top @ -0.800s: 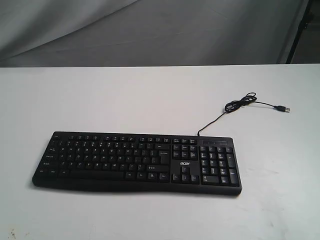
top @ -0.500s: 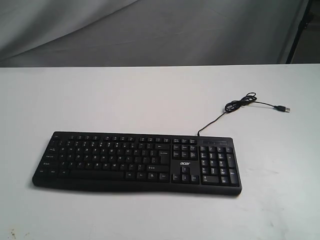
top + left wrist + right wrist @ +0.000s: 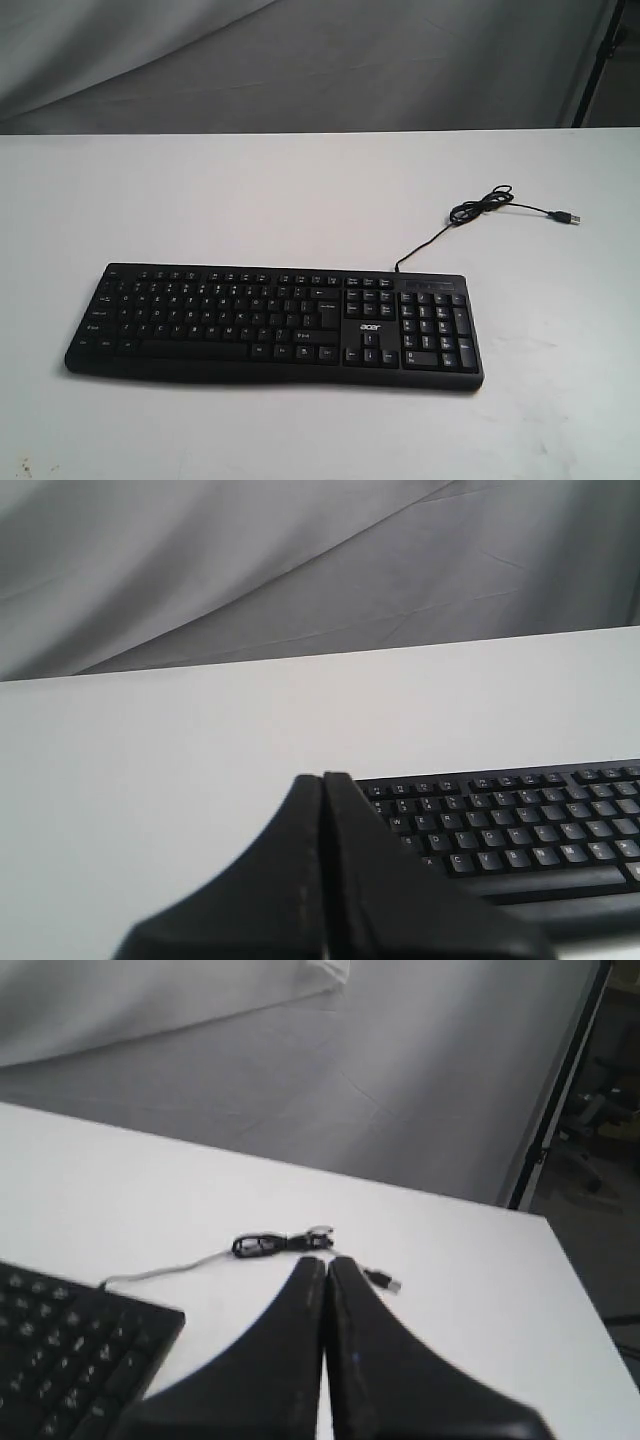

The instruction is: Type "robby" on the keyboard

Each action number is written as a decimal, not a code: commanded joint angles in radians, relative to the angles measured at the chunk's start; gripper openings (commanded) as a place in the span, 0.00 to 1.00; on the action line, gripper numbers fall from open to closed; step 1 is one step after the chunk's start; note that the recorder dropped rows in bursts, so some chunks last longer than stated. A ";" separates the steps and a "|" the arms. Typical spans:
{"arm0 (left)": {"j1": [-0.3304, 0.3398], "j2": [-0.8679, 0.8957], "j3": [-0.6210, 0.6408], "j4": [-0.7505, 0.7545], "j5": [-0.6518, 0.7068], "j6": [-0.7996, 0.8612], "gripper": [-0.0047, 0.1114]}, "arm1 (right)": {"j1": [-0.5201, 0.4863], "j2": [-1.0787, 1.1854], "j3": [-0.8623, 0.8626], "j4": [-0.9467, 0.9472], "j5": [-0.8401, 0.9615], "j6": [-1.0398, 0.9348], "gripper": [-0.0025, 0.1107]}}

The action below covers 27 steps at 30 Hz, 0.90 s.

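Observation:
The black acer keyboard (image 3: 275,323) lies flat on the white table (image 3: 250,190) toward its front edge, number pad at the right. Its thin cable (image 3: 470,212) runs back right to a coiled bundle and a USB plug (image 3: 567,216). Neither arm appears in the exterior view. In the left wrist view my left gripper (image 3: 323,777) is shut with nothing in it, off the letter-key end of the keyboard (image 3: 520,825). In the right wrist view my right gripper (image 3: 321,1260) is shut and empty, beside the keyboard's corner (image 3: 80,1355), with the coiled cable (image 3: 275,1243) beyond its tips.
A grey cloth backdrop (image 3: 300,60) hangs behind the table's far edge. A dark stand pole (image 3: 598,60) rises at the back right. The table's right edge (image 3: 585,1290) shows in the right wrist view.

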<state>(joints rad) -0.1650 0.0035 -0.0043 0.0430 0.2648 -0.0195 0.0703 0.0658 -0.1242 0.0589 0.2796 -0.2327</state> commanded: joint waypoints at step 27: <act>-0.006 -0.003 0.004 0.005 -0.007 -0.003 0.04 | 0.208 0.873 -0.566 0.801 0.300 -0.466 0.02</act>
<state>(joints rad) -0.1650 0.0035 -0.0043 0.0430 0.2648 -0.0195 0.2131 0.8229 -0.6471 0.7123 0.5743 -0.5606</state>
